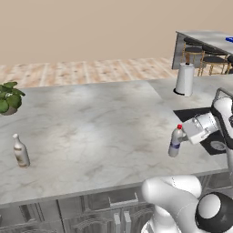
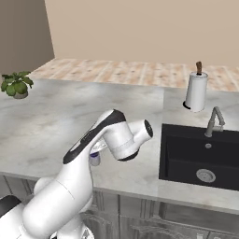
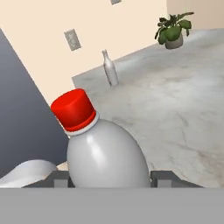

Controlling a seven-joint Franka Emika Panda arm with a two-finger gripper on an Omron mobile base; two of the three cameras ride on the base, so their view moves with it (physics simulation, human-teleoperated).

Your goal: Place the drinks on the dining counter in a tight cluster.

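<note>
The claw (image 1: pixel 181 138) pinched the red-capped bottle (image 1: pixel 175 142) left of the sink (image 2: pixel 200 156); lifting it toward the dining counter (image 1: pixel 205 37) seemingly came next.

Two bottles stand on the counter (image 1: pixel 91 123): one silver-grey bottle with a red cap (image 1: pixel 175 142) at right of centre in the left base view, one brown-and-white bottle (image 1: pixel 20 151) at its left edge. One potted plant (image 1: pixel 9 98), upper left. One paper-towel roll (image 1: pixel 184 79), one sink (image 2: pixel 200 156), one tap (image 2: pixel 214 121).
</note>
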